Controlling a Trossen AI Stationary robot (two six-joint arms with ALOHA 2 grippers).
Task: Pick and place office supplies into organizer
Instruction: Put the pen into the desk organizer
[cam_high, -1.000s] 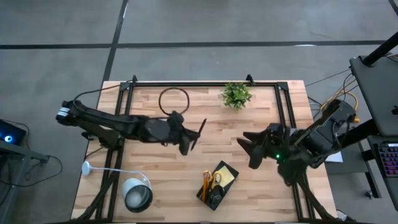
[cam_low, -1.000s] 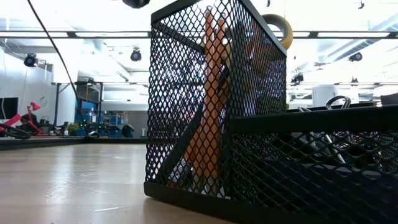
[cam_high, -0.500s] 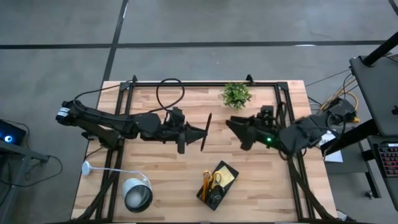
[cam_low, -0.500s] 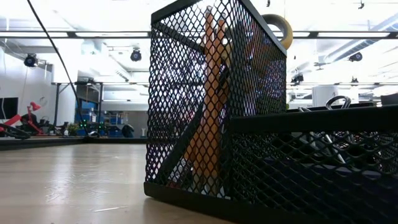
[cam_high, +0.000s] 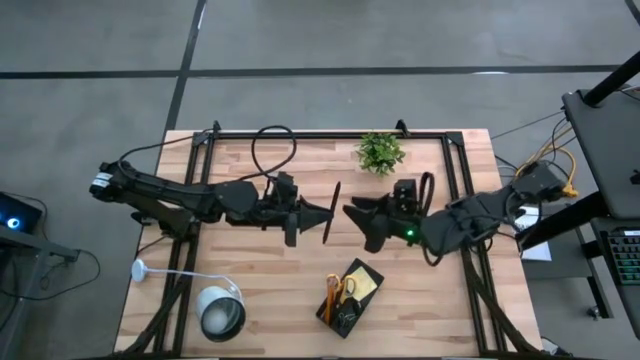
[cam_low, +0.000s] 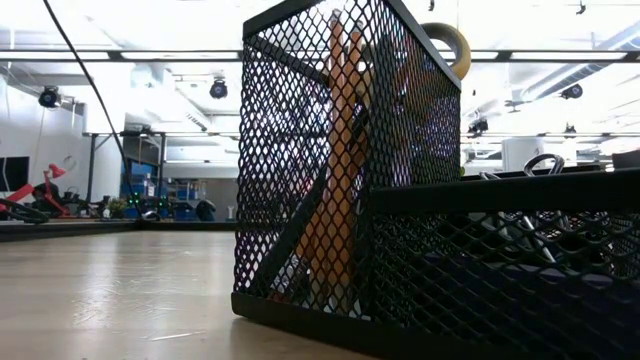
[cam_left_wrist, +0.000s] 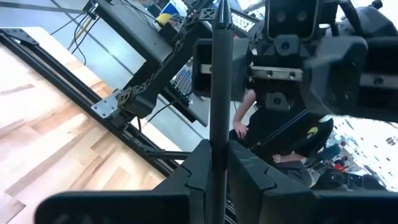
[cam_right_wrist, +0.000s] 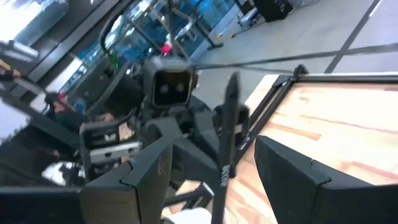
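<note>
Two grippers meet mid-table: left gripper (cam_high: 322, 212) clamps a black pen (cam_high: 333, 210); right gripper (cam_high: 352, 213) (spread wide) has closed in for a handover; organizer (cam_high: 351, 297) waits.

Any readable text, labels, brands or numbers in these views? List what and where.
None can be read in any view.
On the black pen: pale print low on the barrel, too blurred to read.
On the person's dark shirt: a yellow logo shape, no letters legible.
</note>
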